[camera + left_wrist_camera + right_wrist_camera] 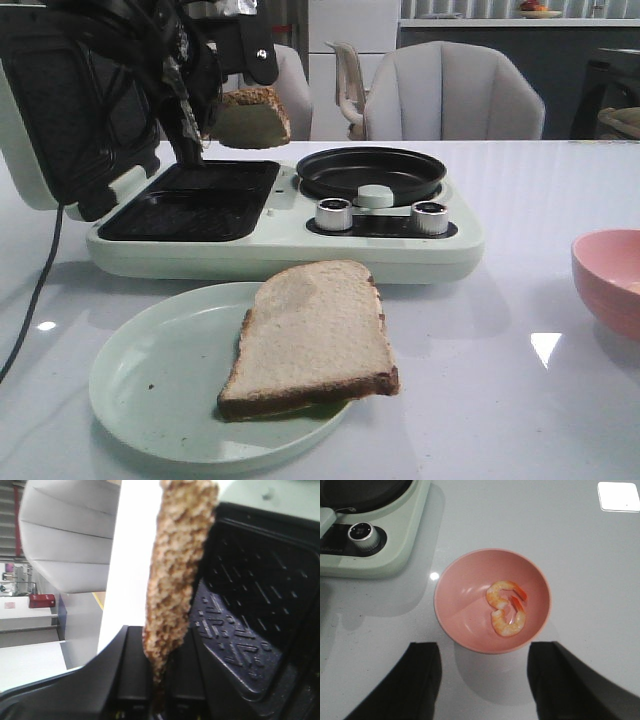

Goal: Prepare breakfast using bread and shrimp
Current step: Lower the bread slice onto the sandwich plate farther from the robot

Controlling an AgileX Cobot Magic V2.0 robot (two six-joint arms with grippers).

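On our white table (520,190) before grey chairs (455,95), a pink bowl (465,610) holds two shrimp (507,607), our right gripper (485,680) spread empty above; left gripper (160,695) pinches a bread slice (175,580).

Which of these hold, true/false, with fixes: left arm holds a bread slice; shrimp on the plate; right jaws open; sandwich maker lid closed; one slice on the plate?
1. The left gripper holds a bread slice above the grill plate. True.
2. The shrimp lie on the plate. False: they are in the pink bowl.
3. The right gripper has its jaws open. True.
4. The sandwich maker lid is closed. False: it stands open.
5. One slice lies on the green plate. True.
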